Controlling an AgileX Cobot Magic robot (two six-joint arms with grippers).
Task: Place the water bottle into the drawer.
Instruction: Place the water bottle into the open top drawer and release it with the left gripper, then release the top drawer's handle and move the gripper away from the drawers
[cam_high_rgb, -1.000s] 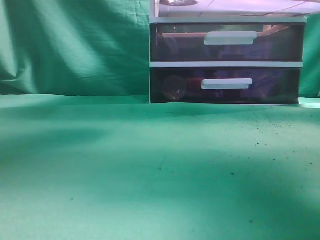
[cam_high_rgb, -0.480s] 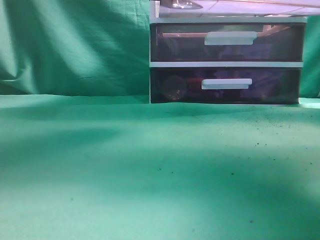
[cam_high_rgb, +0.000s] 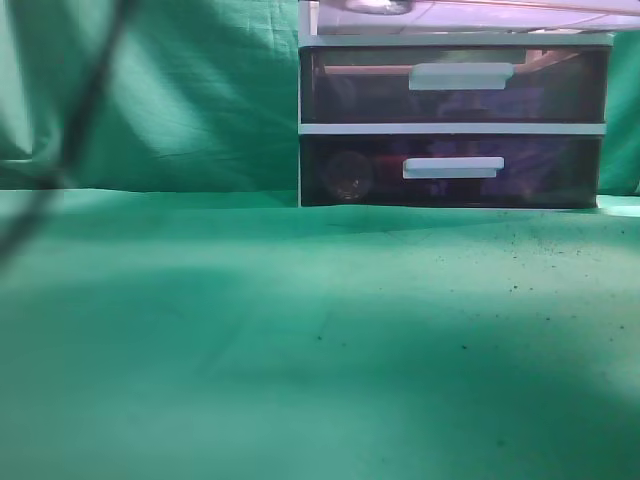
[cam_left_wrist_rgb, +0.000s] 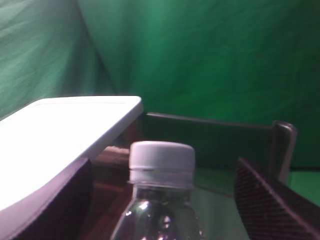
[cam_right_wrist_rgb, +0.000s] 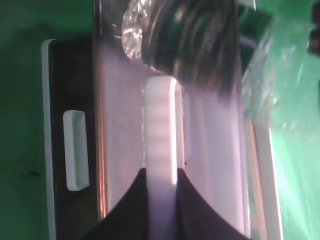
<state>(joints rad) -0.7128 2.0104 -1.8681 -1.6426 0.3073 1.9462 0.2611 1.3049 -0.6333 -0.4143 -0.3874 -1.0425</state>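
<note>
The left gripper (cam_left_wrist_rgb: 165, 210) has its dark jaws closed on the sides of the water bottle (cam_left_wrist_rgb: 161, 200). The bottle stands up straight, white cap on top, over the pale drawer (cam_left_wrist_rgb: 210, 145), which is pulled open. The right gripper (cam_right_wrist_rgb: 161, 200) pinches the drawer's white handle (cam_right_wrist_rgb: 160, 130). The drawer unit (cam_high_rgb: 452, 128) stands far back on the green bench (cam_high_rgb: 300, 340).
</note>
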